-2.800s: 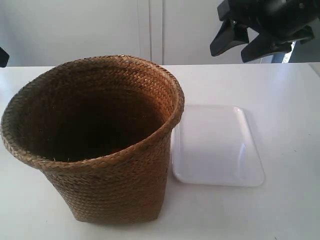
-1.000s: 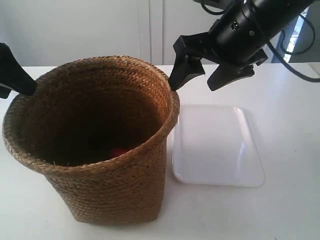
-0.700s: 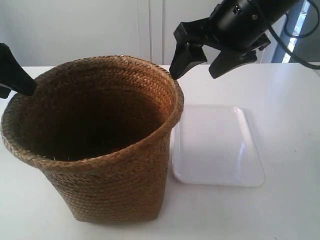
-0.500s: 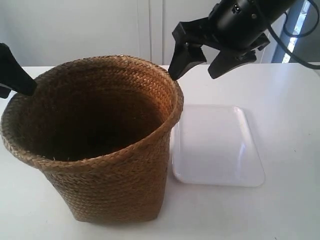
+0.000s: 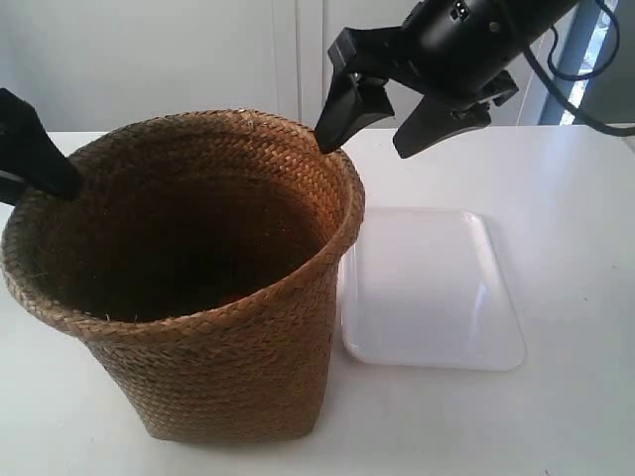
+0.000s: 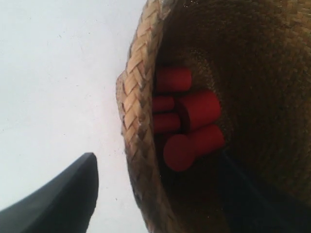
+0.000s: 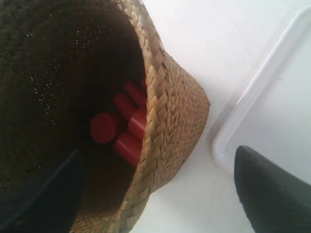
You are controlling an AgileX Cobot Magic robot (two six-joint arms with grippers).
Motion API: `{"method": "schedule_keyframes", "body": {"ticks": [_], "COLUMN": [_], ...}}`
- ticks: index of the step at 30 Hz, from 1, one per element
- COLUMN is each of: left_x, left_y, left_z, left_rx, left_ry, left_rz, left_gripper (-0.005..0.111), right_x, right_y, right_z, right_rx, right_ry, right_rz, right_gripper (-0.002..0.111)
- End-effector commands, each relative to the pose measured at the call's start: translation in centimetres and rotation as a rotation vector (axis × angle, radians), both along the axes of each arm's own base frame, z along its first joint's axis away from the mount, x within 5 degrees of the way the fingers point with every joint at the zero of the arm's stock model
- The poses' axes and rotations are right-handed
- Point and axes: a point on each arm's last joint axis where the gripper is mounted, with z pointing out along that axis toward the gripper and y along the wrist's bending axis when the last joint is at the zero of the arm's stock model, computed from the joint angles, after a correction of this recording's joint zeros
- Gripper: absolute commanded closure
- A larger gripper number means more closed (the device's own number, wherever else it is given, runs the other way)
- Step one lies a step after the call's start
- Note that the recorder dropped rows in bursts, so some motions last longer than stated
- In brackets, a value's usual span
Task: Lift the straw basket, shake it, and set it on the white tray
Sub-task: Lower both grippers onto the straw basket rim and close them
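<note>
The right end effector (image 5: 361, 149) has edged in over the rim of the straw basket (image 5: 198, 297), jaws spread astride it. The left end effector (image 6: 158, 170), equally spread, waits at the opposite rim. The basket stays on the bench (image 5: 575, 198) beside the white tray (image 5: 437, 297). Neither end effector has clamped, so the lift likely has not begun.

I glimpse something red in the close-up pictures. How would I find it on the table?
On the white table a big woven straw basket stands beside a flat white tray. Look down inside the basket: a cluster of red cylinders lies at its dark bottom. They are the only smooth, brightly coloured things there.
</note>
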Motion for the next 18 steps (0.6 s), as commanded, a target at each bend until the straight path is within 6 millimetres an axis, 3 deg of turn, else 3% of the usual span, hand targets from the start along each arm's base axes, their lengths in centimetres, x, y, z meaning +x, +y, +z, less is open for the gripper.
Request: {"method": "schedule_keyframes", "body": {"ticks": [1,10,18], "left_x": [0.3,1.1,1.2], "left_y": [-0.4,-0.4,-0.4], "left_z": [-0.5,-1.8,-1.9], "left_rx": [-0.029,-0.049,-0.046], "left_ry": [0.025,0.096,0.082], "left_rz": [-0.012,-0.025,-0.042], "left_gripper": [0.036,0.036,0.036], "right_x": [0.5,1.5,2.8], "right_y": [0.5,1.3,1.5], "right_z": [-1.1,-2.7,-4.3], "right_rx": [-0.008,-0.007,-0.012], "right_ry": [0.035,0.079,0.081], "right_rz": [0.027,0.033,0.012], "right_gripper": [0.030,0.031,0.031]}}
